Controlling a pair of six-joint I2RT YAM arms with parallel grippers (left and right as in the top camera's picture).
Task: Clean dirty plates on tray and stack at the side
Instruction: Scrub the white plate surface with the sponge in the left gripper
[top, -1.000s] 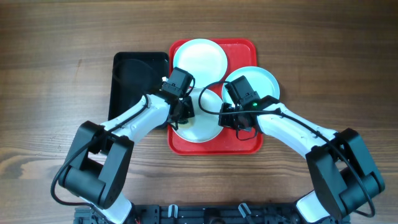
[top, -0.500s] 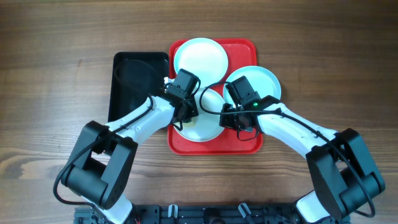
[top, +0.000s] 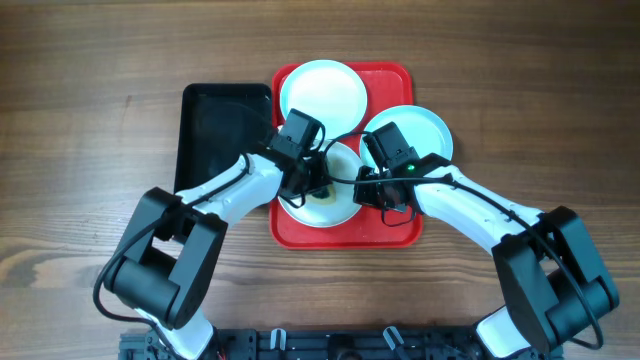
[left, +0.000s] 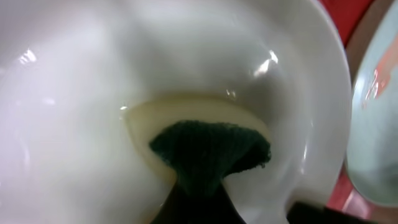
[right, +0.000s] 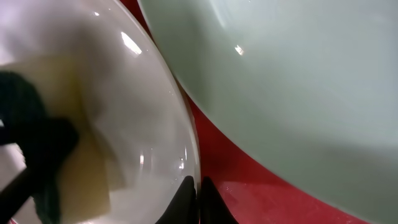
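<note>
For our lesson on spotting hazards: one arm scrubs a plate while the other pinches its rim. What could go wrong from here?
The right claw pinches only the near plate's rim; sponge pressure might tilt or free it. The aqua plate lies close beside it on the tray, so a slide could knock them together.

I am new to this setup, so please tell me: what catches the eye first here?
A red tray in the middle of the table carries three plates. On the nearest plate the left gripper presses a sponge, and the right gripper pinches its rim.
</note>
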